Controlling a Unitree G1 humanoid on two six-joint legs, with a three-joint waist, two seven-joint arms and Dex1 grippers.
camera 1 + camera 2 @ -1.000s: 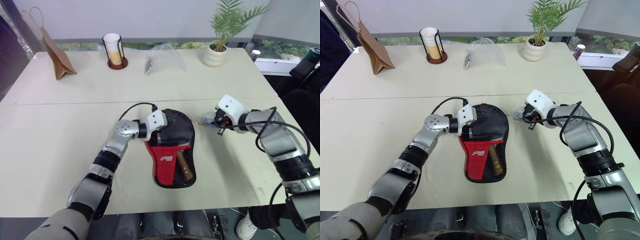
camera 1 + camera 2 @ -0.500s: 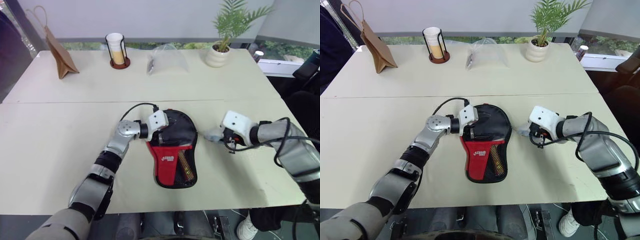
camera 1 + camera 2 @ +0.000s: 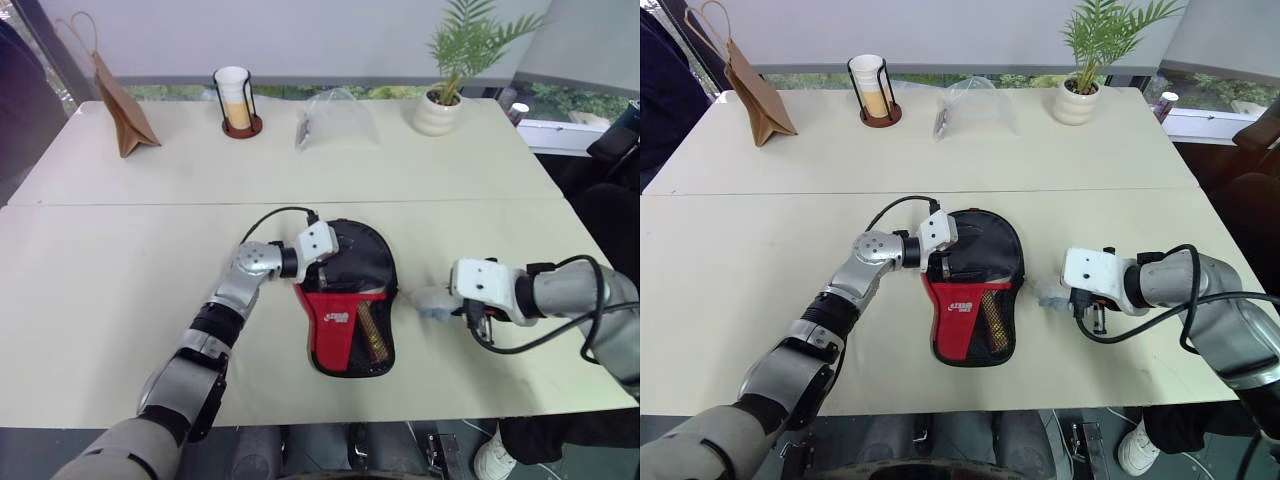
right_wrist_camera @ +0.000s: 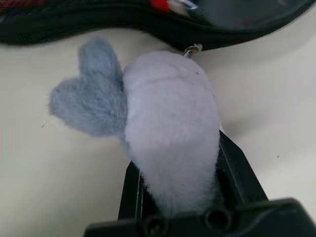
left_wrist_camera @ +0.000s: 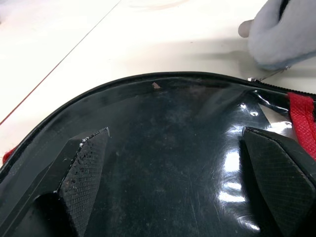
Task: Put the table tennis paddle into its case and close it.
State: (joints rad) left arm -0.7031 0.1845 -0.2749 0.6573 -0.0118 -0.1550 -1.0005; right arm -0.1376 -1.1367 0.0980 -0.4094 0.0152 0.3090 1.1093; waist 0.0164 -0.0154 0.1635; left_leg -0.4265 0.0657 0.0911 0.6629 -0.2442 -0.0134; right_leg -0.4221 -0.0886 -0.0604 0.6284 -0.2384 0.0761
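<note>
- Left arm reaching forward across the table [image 3: 120,260] from the near edge, forearm angled inward, wrist bent toward the robot's right.
- Left gripper [image 5: 173,163] resting over the round black end of the case [image 3: 350,305], its two black fingers [image 5: 81,168] spread wide apart on the glossy surface, clamped on nothing.
- Right arm bent low at the robot's right, forearm lying across the near table half, white wrist housing facing inward toward the case.
- Right gripper [image 4: 173,197] closed on a small grey plush toy [image 4: 163,128], fingers pinching its pale body from both sides; darker heart-shaped tuft sticking out to one side.
- Plush toy lying just beside the case's right edge, joined to the rim by a small metal ring at the zip.
- Case lying flat near the middle of the near table half, round end away from the robot, narrow red end toward it.
- Table tennis paddle [image 3: 372,335] inside the case: tan-and-red handle showing through the mesh window beside the red logo panel; dark blade showing under the glossy clear plastic.
- Whether the zip is fully run round: cannot tell.
- Far side of the table: brown paper bag [image 3: 118,105], cup in a wire holder [image 3: 235,100], clear plastic bag [image 3: 335,118], potted plant [image 3: 445,90].
</note>
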